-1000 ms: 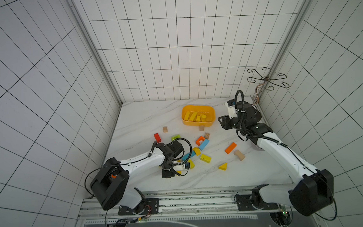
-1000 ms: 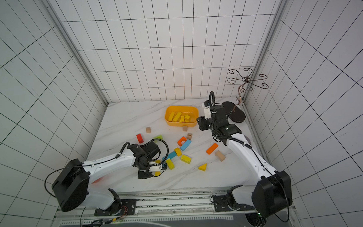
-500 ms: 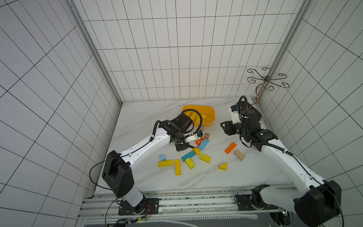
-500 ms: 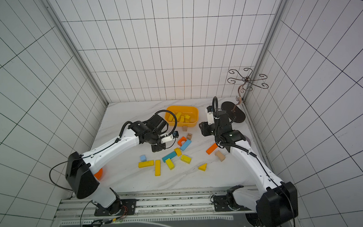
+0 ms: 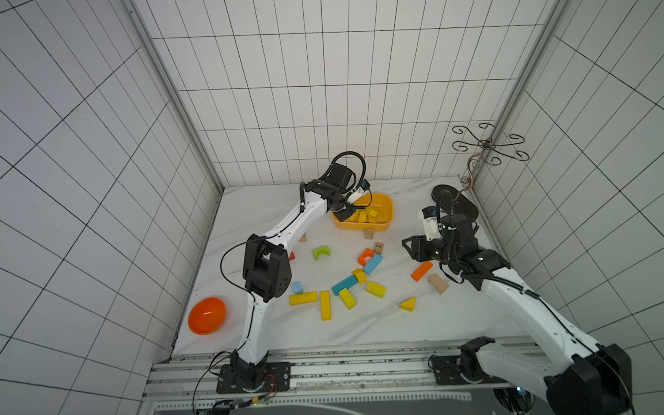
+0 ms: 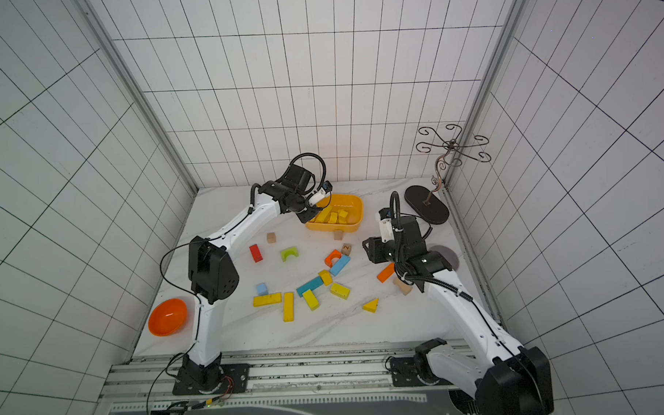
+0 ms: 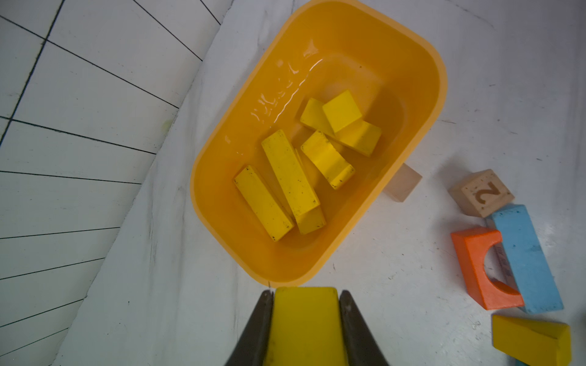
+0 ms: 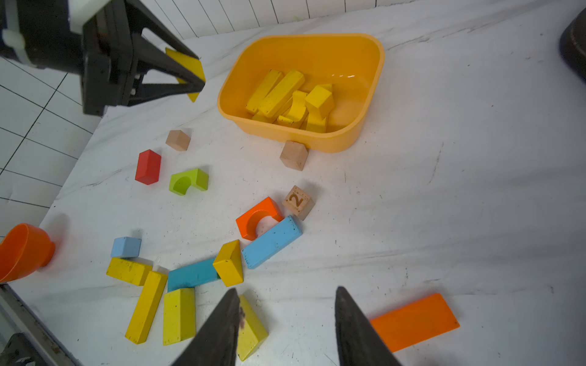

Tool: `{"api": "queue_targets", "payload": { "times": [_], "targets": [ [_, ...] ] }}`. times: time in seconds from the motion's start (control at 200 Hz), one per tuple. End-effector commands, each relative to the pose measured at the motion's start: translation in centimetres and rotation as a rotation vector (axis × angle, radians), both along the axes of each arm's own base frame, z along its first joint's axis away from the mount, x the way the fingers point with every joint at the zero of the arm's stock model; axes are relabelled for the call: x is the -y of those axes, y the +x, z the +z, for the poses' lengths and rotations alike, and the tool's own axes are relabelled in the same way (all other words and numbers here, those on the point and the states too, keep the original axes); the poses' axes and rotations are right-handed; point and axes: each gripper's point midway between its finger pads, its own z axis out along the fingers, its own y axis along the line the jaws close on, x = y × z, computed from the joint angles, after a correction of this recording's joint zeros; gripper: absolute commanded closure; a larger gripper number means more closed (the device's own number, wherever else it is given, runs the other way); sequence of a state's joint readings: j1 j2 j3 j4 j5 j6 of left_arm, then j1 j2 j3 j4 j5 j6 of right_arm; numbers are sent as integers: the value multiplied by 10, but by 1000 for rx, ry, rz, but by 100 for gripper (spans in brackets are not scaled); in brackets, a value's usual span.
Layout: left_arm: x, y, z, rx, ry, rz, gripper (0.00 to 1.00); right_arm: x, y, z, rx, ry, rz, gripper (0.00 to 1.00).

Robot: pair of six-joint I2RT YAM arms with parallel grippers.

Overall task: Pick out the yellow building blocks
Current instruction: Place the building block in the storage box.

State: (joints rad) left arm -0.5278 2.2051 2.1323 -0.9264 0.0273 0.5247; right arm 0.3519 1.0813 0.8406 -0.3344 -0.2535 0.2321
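Transport was just completed: a yellow block [image 7: 306, 326], clamped in the left gripper [image 7: 306, 293], was brought from the pile [image 5: 348, 287] to the rim of the tub [image 7: 437, 79], release pending; the right gripper [image 8: 287, 289] was held parted, empty.

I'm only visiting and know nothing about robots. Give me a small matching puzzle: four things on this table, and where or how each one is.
Things:
1 left jaws
2 orange bowl
3 number cube
4 red block

Places or states:
a beside the orange arch
b shut on a yellow block
c beside the green arch
d alone, away from the pile

Pairs: 1-b, 2-d, 3-a, 4-c
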Motion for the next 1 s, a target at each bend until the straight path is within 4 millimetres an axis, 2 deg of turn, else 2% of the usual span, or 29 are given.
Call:
{"api": "queue_targets", "payload": {
  "times": [0.0, 0.17, 0.375, 0.555, 0.58, 0.715, 0.795, 0.925, 0.995],
  "targets": [
    [3, 35, -1, 82, -56, 90, 91, -19, -21, -25, -66, -2, 62, 51],
    [6, 53, -32, 57, -107, 101, 90, -42, -35, -33, -72, -41, 106, 51],
    [8, 68, -60, 54, -83, 111, 88, -56, -49, -47, -103, -46, 143, 51],
    [8, 74, -83, 42, -47, 105, 83, -63, -56, -58, -115, -87, 167, 51],
    [8, 73, -85, 38, -43, 103, 81, -67, -52, -54, -94, -78, 169, 51],
    [7, 74, -92, 34, -32, 102, 75, -71, -52, -61, -99, -93, 179, 51],
    [7, 74, -93, 34, -29, 102, 65, -74, -51, -65, -100, -97, 187, 51],
    [7, 75, -82, 49, -42, 105, 50, -78, -50, -70, -103, -106, 195, 51],
    [7, 76, -74, 61, -50, 106, 46, -80, -49, -73, -105, -111, 200, 51]
  ]
}}
